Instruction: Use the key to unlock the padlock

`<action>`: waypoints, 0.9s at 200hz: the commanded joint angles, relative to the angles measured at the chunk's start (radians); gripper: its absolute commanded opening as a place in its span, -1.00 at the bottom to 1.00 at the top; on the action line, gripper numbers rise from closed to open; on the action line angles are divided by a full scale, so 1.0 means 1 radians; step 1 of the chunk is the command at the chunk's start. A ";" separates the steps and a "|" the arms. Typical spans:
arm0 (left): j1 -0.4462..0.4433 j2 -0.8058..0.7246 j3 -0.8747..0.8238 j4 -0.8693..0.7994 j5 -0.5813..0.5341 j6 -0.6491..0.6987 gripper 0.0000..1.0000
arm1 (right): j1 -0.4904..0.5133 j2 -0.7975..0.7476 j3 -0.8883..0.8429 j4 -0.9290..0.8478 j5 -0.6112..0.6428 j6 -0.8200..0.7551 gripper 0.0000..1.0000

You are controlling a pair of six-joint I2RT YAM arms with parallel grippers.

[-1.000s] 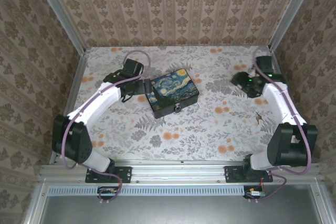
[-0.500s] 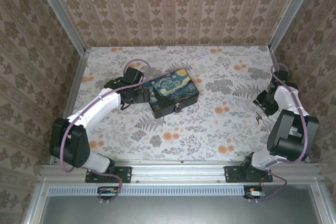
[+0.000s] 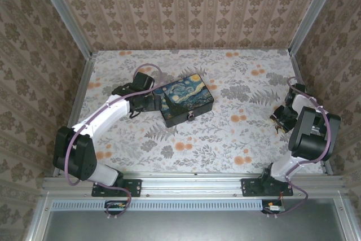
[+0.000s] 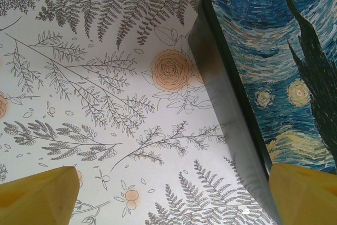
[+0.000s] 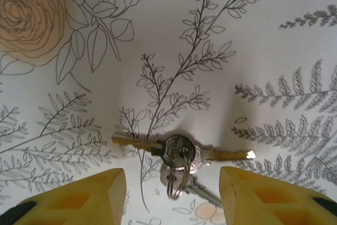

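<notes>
the right wrist view shows keys (image 5: 179,154) lying flat between the half-open, empty fingers of the right gripper (image 5: 172,185). overhead, that arm is folded tight at the right edge; the left gripper (image 4: 171,193), open and empty, sits beside the box (image 4: 263,51).

Shiny metal keys (image 5: 179,154); glossy painted box lid (image 4: 274,67).

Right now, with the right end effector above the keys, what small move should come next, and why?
Probably lower the right end effector straight down and close on the keys: they lie flat on the table, between its open fingers, not yet gripped.
</notes>
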 commanded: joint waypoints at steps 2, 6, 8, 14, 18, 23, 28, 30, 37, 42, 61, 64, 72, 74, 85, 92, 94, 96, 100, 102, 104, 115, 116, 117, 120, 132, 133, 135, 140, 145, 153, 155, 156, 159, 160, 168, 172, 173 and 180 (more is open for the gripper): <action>-0.007 -0.021 0.019 -0.021 0.005 0.020 0.89 | -0.003 0.039 -0.007 0.035 -0.018 -0.003 -0.03; -0.008 -0.021 0.020 -0.021 0.007 0.020 0.89 | -0.004 0.047 -0.008 0.037 -0.017 -0.003 -0.05; -0.007 -0.021 0.019 -0.023 0.007 0.020 0.89 | -0.004 0.048 -0.009 0.037 -0.017 -0.004 -0.06; -0.007 -0.022 0.020 -0.023 0.005 0.022 0.89 | -0.004 0.055 -0.013 0.042 -0.017 -0.006 -0.09; -0.008 -0.022 0.021 -0.024 0.006 0.022 0.89 | -0.004 0.057 -0.014 0.044 -0.016 -0.006 -0.10; -0.010 -0.024 0.022 -0.026 0.006 0.023 0.89 | -0.004 0.057 -0.017 0.045 -0.014 -0.009 -0.11; -0.008 -0.026 0.022 -0.027 0.005 0.023 0.89 | -0.004 0.054 -0.020 0.048 -0.014 -0.010 -0.13; -0.008 -0.027 0.021 -0.027 0.003 0.024 0.89 | -0.005 0.053 -0.022 0.049 -0.013 -0.010 -0.14; -0.009 -0.029 0.022 -0.028 0.000 0.025 0.89 | -0.005 0.051 -0.025 0.050 -0.011 -0.013 -0.18; -0.007 -0.031 0.022 -0.028 0.000 0.024 0.89 | -0.005 0.051 -0.025 0.048 -0.010 -0.015 -0.22; -0.007 -0.034 0.025 -0.025 0.000 0.029 0.89 | -0.005 0.053 -0.021 0.045 -0.021 -0.028 -0.41; -0.007 -0.033 0.025 -0.024 0.000 0.029 0.89 | -0.005 0.053 -0.022 0.044 -0.024 -0.029 -0.45; -0.007 -0.033 0.025 -0.022 0.003 0.029 0.89 | -0.005 0.053 -0.021 0.046 -0.032 -0.033 -0.53; -0.008 -0.033 0.025 -0.021 0.003 0.029 0.89 | -0.006 0.052 -0.020 0.046 -0.033 -0.035 -0.54; -0.007 -0.032 0.025 -0.019 0.005 0.032 0.89 | -0.005 0.052 -0.019 0.048 -0.046 -0.046 -0.64; -0.007 -0.032 0.027 -0.018 0.008 0.032 0.88 | -0.004 0.051 -0.018 0.047 -0.058 -0.054 -0.67; -0.007 -0.032 0.027 -0.018 0.008 0.033 0.88 | -0.004 0.050 -0.017 0.047 -0.061 -0.056 -0.68; -0.007 -0.032 0.028 -0.018 0.008 0.032 0.89 | -0.002 0.050 -0.018 0.047 -0.064 -0.059 -0.69; -0.008 -0.032 0.029 -0.019 0.009 0.032 0.89 | -0.002 0.048 -0.016 0.046 -0.072 -0.063 -0.69; -0.008 -0.032 0.030 -0.019 0.008 0.032 0.89 | -0.001 0.048 -0.015 0.045 -0.077 -0.065 -0.70; -0.006 -0.032 0.032 -0.021 0.009 0.032 0.89 | 0.000 0.048 -0.014 0.044 -0.080 -0.068 -0.71; -0.008 -0.034 0.035 -0.024 0.012 0.034 0.88 | 0.011 0.041 -0.013 0.037 -0.095 -0.074 -0.75; -0.009 -0.035 0.035 -0.023 0.012 0.034 0.88 | 0.011 0.040 -0.012 0.036 -0.096 -0.075 -0.75; -0.009 -0.035 0.035 -0.023 0.012 0.034 0.88 | 0.014 0.039 -0.012 0.035 -0.096 -0.075 -0.76; -0.008 -0.037 0.037 -0.025 0.014 0.034 0.88 | 0.020 0.035 -0.013 0.034 -0.101 -0.079 -0.78; -0.011 -0.043 0.040 -0.028 0.014 0.036 0.88 | 0.043 0.015 -0.013 0.028 -0.129 -0.078 -0.80; -0.011 -0.043 0.041 -0.030 0.014 0.036 0.88 | 0.046 0.013 -0.013 0.028 -0.132 -0.078 -0.80; -0.011 -0.044 0.040 -0.029 0.014 0.035 0.88 | 0.051 0.008 -0.014 0.027 -0.136 -0.078 -0.81; -0.013 -0.048 0.042 -0.033 0.013 0.035 0.88 | 0.068 -0.004 -0.014 0.024 -0.141 -0.076 -0.82; -0.016 -0.051 0.043 -0.037 0.013 0.036 0.88 | 0.087 -0.018 -0.013 0.019 -0.141 -0.076 -0.83; -0.021 -0.056 0.046 -0.044 0.015 0.036 0.88 | 0.122 -0.041 -0.010 0.007 -0.141 -0.076 -0.82; -0.024 -0.057 0.046 -0.047 0.015 0.036 0.88 | 0.135 -0.047 -0.008 0.004 -0.139 -0.075 -0.82; -0.025 -0.058 0.046 -0.047 0.016 0.035 0.88 | 0.139 -0.049 -0.006 0.002 -0.139 -0.075 -0.82; -0.029 -0.060 0.046 -0.050 0.016 0.035 0.88 | 0.156 -0.057 -0.004 -0.005 -0.138 -0.076 -0.81; -0.031 -0.061 0.046 -0.051 0.016 0.036 0.88 | 0.164 -0.060 -0.002 -0.008 -0.138 -0.076 -0.82; -0.047 -0.067 0.044 -0.056 0.021 0.041 0.88 | 0.216 -0.077 0.011 -0.030 -0.139 -0.078 -0.82; -0.058 -0.071 0.042 -0.058 0.028 0.043 0.88 | 0.245 -0.083 0.020 -0.043 -0.140 -0.080 -0.82; -0.060 -0.072 0.041 -0.059 0.030 0.044 0.88 | 0.251 -0.085 0.022 -0.047 -0.141 -0.081 -0.82; -0.082 -0.076 0.035 -0.061 0.042 0.044 0.88 | 0.300 -0.098 0.037 -0.067 -0.148 -0.082 -0.81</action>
